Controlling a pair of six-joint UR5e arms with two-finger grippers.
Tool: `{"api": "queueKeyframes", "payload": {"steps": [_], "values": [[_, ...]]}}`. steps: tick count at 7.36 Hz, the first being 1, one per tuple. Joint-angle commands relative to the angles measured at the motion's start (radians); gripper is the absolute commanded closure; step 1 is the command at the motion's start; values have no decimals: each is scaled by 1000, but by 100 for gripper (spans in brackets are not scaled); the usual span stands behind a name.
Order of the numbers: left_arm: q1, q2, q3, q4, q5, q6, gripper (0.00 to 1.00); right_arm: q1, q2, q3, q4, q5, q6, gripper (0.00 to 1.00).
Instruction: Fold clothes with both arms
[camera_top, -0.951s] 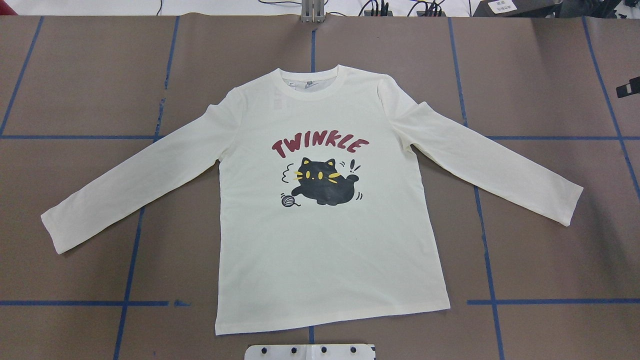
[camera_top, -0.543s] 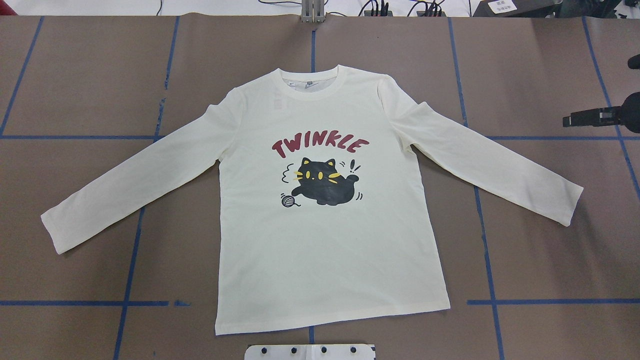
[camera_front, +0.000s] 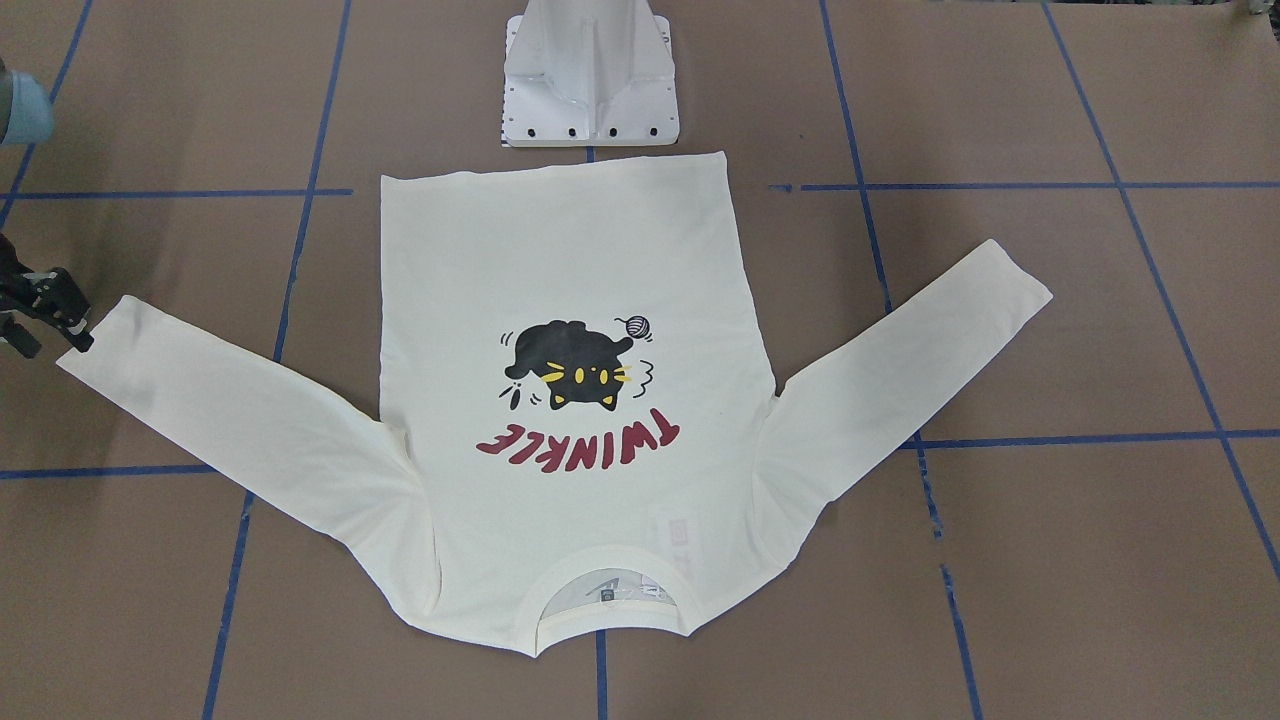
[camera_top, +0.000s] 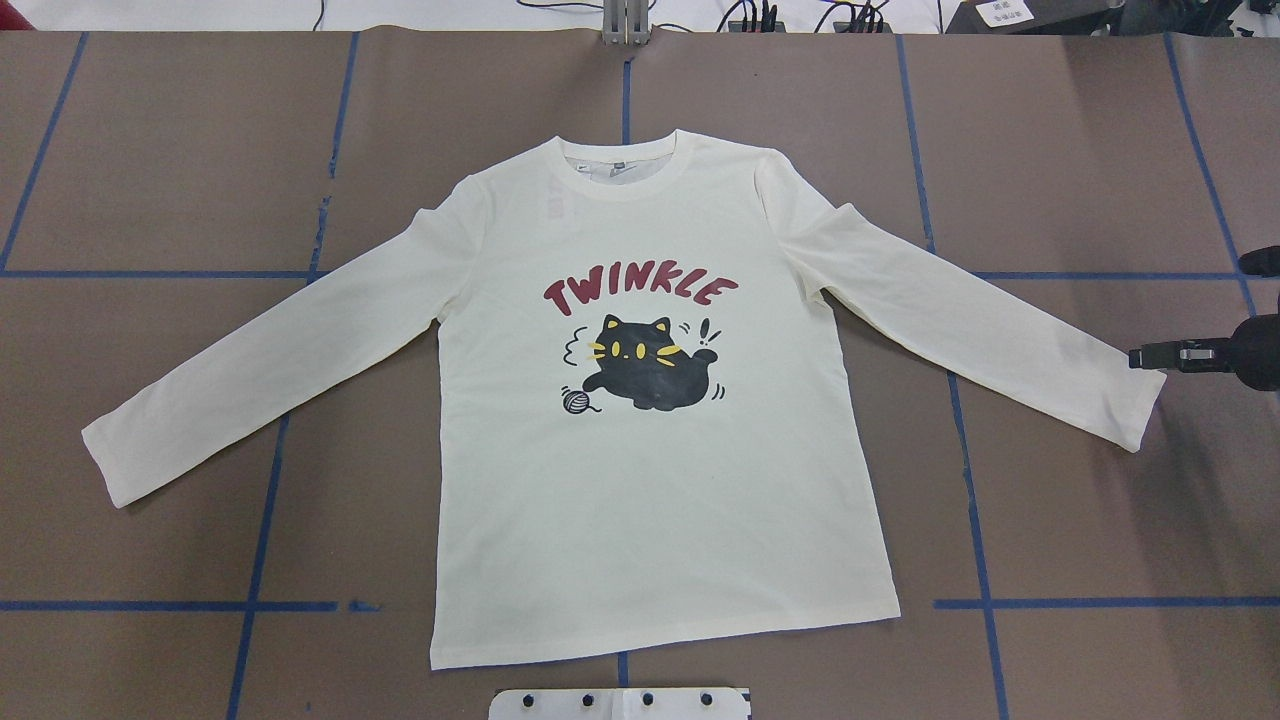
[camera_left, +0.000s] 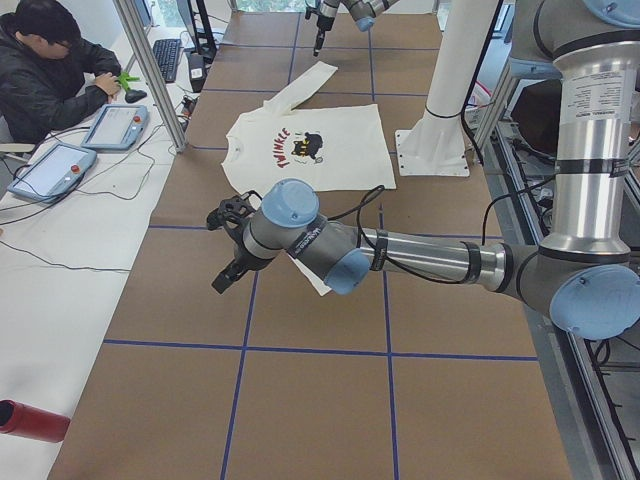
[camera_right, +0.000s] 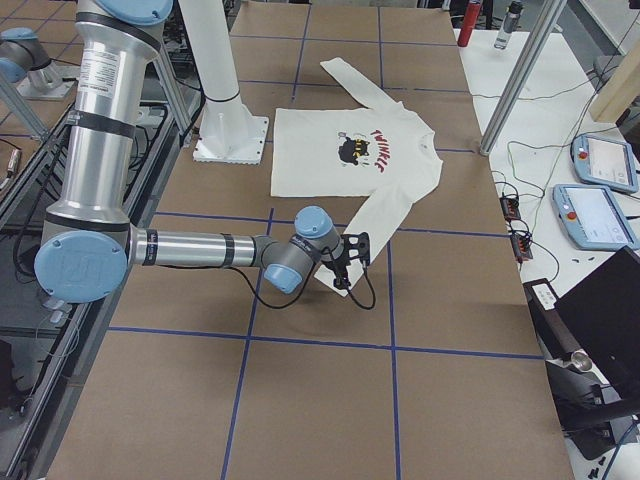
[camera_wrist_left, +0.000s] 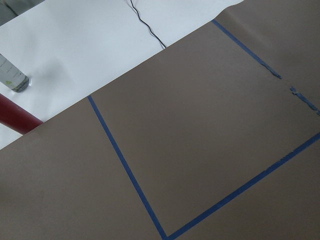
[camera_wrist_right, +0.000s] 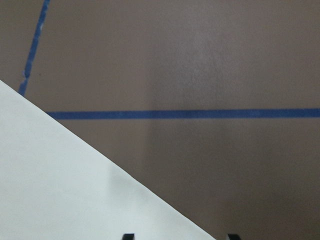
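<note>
On the surface (camera_top: 200, 150): brown sheet with blue tape lines. It keeps everything flat and within reach of both arms, I'd guess.
T-shirt (camera_top: 650, 520): dead centre, print up and spread smooth, so it looks ready for a first fold. Long axis runs near-far, collar far, hem near. The right cuff (camera_top: 1135, 415) and left cuff (camera_top: 105, 465) slant out sideways.
Right tool (camera_top: 1140, 356): tips spread, low beside the right cuff, pinching nothing. Probably lining up a sleeve grab.
Left tool (camera_left: 220, 282): over bare surface beyond the left cuff. Can't tell if it's spread or pressed together.
</note>
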Motion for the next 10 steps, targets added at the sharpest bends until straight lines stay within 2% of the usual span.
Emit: {"api": "queueKeyframes", "payload": {"steps": [1, 3, 6, 7, 10], "values": [[0, 1, 1, -9, 0, -2, 0, -19, 7, -37, 2, -13, -8, 33], [0, 1, 1, -9, 0, -2, 0, -19, 6, -59, 5, -24, -9, 37], [0, 1, 2, -9, 0, 1, 0, -20, 26, -80, 3, -26, -9, 38], [0, 1, 4, -9, 0, 1, 0, -20, 58, -123, 6, -26, -8, 38], [0, 2, 4, -9, 0, 5, 0, -17, 54, -123, 8, -24, -9, 38]]}}
